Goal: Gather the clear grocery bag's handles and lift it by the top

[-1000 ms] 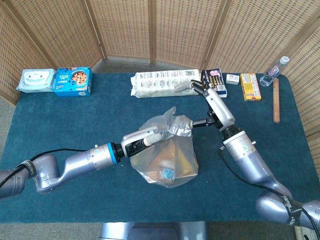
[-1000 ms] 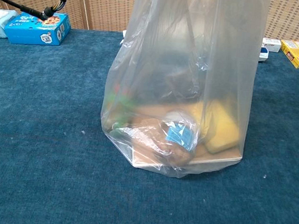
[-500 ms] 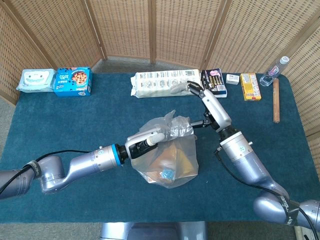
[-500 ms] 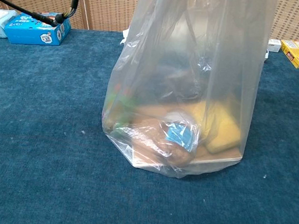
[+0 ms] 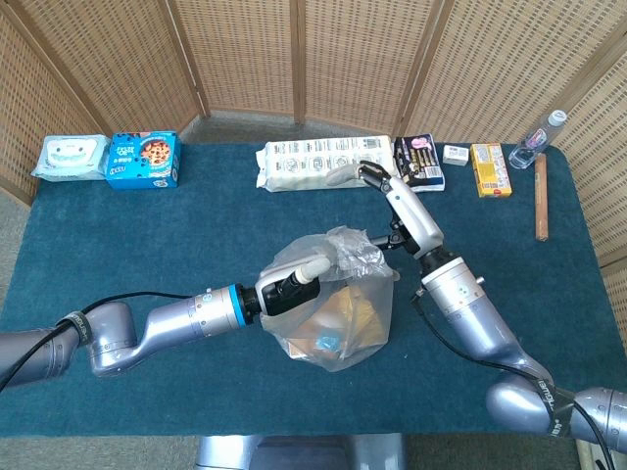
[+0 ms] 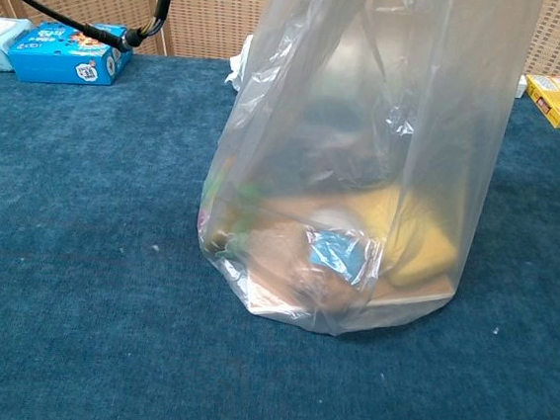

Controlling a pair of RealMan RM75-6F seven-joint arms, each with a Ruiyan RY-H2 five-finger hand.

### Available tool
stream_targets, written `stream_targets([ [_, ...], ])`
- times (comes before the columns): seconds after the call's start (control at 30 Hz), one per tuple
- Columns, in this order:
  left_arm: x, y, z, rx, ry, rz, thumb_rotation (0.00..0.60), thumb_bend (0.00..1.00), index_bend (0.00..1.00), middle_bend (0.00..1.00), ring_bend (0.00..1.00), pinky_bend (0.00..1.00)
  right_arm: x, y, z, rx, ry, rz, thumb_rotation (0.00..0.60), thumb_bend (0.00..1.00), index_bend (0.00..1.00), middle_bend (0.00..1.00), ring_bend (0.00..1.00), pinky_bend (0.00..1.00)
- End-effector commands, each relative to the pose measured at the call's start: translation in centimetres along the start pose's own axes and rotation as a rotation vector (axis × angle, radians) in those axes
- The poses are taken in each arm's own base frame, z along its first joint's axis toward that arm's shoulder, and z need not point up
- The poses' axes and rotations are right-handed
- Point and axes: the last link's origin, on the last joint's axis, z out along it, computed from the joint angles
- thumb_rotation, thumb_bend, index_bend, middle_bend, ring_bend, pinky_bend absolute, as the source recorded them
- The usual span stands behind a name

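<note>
Both arms have pushed inward since the earlier frame; worktop [image 5: 147, 235] carries the clear grocery bag [image 5: 338, 313] mid-surface, base apparently not yet lifted; left hand [image 5: 294, 279] grips gathered plastic at the bag's top; right hand [image 5: 367, 176] hangs beyond the bag, grip cannot be told; lift remains

Glossy clear plastic bag [image 6: 367, 129] on matt blue cloth table [image 6: 78, 250]
</note>
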Motion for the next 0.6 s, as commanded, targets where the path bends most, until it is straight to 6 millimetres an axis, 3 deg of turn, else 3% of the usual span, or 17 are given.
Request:
stream_targets([
  [0.03,0.1,0.2,-0.3,-0.020,-0.013,-0.034,0.000,0.14,0.18,0.15,0.04,0.04,0.1,0.3,0.1,-0.015,0.000,-0.008,0.600,0.20,0.30,0.25,0.16,0.03],
  [0.6,1.9,0.8,-2.1,-0.101,0.020,-0.132,0.000,0.14,0.18,0.15,0.04,0.04,1.9,1.3,-1.2,-0.065,-0.005,-0.042,0.600,0.21,0.30,0.25,0.16,0.03],
])
